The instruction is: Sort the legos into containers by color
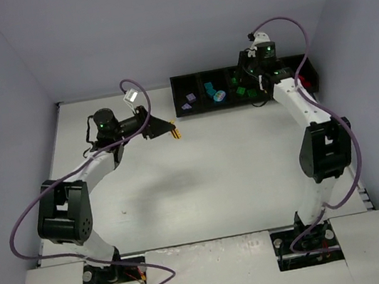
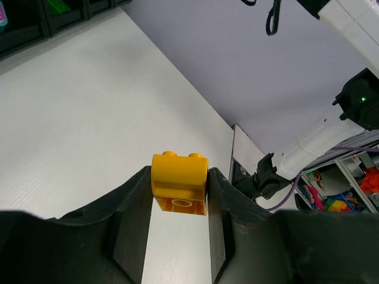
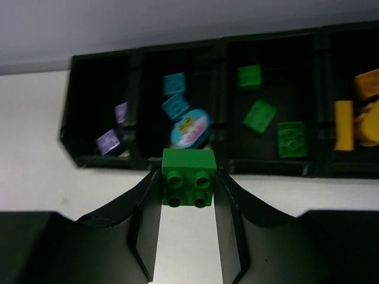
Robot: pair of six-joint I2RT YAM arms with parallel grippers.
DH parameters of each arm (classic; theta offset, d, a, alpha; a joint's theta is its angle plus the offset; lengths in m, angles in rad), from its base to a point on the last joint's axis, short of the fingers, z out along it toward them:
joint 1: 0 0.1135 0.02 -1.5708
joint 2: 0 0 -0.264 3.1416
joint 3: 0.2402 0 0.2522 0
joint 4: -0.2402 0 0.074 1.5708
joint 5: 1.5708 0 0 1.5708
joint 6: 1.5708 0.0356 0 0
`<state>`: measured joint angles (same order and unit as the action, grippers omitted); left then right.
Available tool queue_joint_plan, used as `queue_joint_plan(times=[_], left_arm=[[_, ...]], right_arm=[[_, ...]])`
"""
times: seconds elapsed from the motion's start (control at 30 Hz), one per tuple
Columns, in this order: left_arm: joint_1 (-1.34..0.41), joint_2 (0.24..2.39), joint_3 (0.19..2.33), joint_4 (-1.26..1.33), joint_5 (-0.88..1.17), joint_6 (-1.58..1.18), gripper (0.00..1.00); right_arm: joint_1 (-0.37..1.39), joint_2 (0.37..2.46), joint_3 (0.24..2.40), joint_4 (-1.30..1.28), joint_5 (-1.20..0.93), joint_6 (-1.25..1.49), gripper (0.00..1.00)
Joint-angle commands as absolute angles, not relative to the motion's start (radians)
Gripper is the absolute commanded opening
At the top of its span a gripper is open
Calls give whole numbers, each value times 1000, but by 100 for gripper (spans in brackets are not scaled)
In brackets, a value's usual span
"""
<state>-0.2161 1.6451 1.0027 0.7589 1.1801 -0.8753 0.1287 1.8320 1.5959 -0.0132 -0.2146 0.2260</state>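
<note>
My left gripper [image 2: 179, 177] is shut on a yellow-orange lego [image 2: 179, 173], studs up, held above the white table; from above this lego [image 1: 176, 135] shows left of the black containers tray [image 1: 190, 78]. A green four-stud lego [image 3: 189, 171] is clamped in my right gripper [image 3: 188, 177], above the tray. The bins hold lilac legos [image 3: 108, 141], teal legos [image 3: 176, 105] with a rounded printed piece [image 3: 189, 129], green legos [image 3: 260, 114] and yellow legos [image 3: 343, 124].
The tray stands at the table's far right edge against the back wall. My right arm [image 1: 299, 103] reaches over its right half and hides some bins. A red piece [image 1: 303, 82] shows in the rightmost bin. Purple cables loop off both arms.
</note>
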Motion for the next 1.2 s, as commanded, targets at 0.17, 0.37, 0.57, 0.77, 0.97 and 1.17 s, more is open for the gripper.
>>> queue_joint_plan(times=[0.17,0.37,0.57,0.77,0.97,1.17], left_arm=[[-227,1494,1013,515,1094,-664,0],[-244,1459,996,466,1060,-641,0],[-258,1443,1012,398,987,-627,0],[-259,1476,1065,391,904,-679,0],[-261,1546,1112,462,824,-862,0],[-261,1588,1143,486,784,-997,0]], right_arm=[[120,2029,1788,-24,80,124,9],[117,2137,1864,-25,101,107,34],[117,2140,1916,-25,-36,89,69],[129,1958,1769,-9,-369,144,63],[262,1742,1505,120,-639,106,54],[367,1629,1405,153,-689,84,60]])
